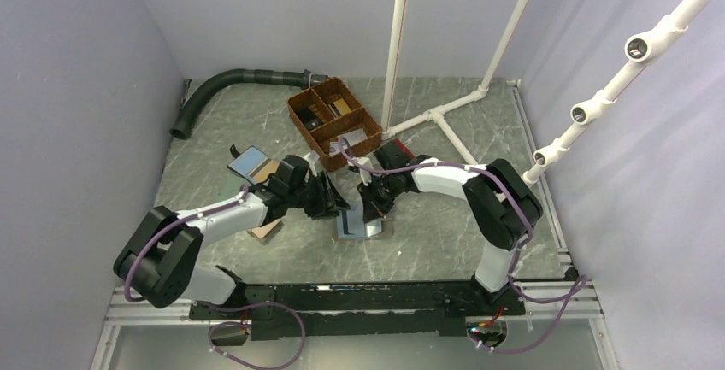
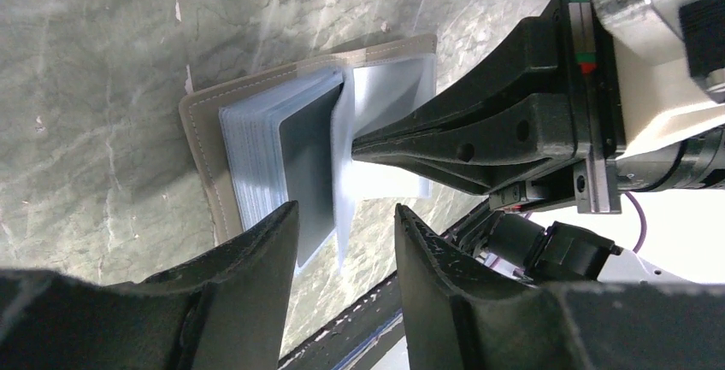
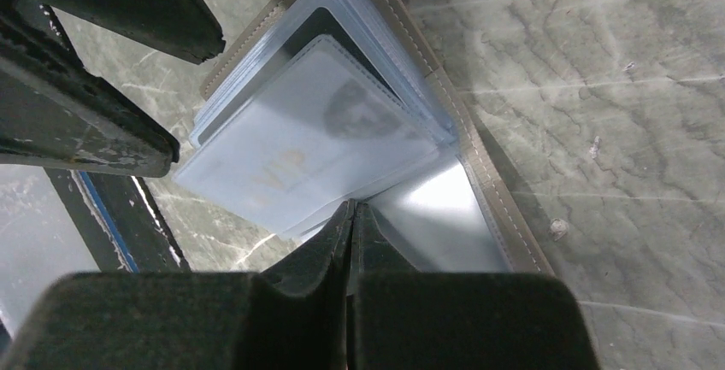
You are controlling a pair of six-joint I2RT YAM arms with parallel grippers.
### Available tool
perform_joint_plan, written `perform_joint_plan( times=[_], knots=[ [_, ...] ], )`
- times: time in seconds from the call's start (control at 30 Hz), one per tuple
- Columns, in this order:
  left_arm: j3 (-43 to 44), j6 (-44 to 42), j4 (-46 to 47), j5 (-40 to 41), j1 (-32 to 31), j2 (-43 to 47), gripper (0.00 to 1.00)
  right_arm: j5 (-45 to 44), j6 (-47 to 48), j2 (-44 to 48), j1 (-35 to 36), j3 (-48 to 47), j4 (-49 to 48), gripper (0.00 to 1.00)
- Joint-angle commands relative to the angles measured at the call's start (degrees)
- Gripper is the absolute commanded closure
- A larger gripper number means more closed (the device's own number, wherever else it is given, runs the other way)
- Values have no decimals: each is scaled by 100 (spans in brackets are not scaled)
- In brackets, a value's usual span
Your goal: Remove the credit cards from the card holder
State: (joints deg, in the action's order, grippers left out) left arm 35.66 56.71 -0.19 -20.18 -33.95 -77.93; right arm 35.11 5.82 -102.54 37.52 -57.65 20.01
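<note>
Card holder [image 1: 359, 226]: lay spread open on the grey marbled surface [image 1: 445, 233], about midway between the two arms, with a taupe stitched border outside and a fan of clear sleeves [image 2: 248, 148] inside. Kept the credit cards [image 3: 308, 148] tucked into those sleeves, one pale with a faint portrait uppermost in the right wrist view, another dark grey in the left wrist view. None lying loose on the surface.

Left pincer [image 2: 346, 212]: hung just over the back left corner of the holder, fingers plainly parted to a middling gap, clamping nothing. Showed the edge of a clear sleeve through that gap; touching or apart, impossible to tell.

Right pincer [image 3: 352, 206]: came in from the opposite side, jaws pressed fully together, tip set down at the fold of the sleeves over the holder's pale half. Pinched sleeve or mere contact: impossible to tell.

Farther back on the surface: brown divided basket [image 1: 308, 135] with small items in its compartments, black ribbed hose [image 1: 226, 79] curving to the left of it, white pipe frame [image 1: 395, 45] rising to the right.
</note>
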Motion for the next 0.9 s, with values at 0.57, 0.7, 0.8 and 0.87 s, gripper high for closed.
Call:
perform_joint_plan(
  times=[0.57,0.7,0.8,0.87],
  knots=[
    [-279,217,1302,-478,-47,-293,55,330,-301,-225,-131,-31,-156,100],
    [-232,217,1377,-557,-58,-394,58,338,-293,-226,-135,-44,-138,100],
    [-188,227,1531,-755,-59,-574,65,338,-267,-217,-139,-53,-122,100],
    [-138,218,1621,-895,-66,-739,69,330,-245,-181,-139,-61,-108,100]
  ],
)
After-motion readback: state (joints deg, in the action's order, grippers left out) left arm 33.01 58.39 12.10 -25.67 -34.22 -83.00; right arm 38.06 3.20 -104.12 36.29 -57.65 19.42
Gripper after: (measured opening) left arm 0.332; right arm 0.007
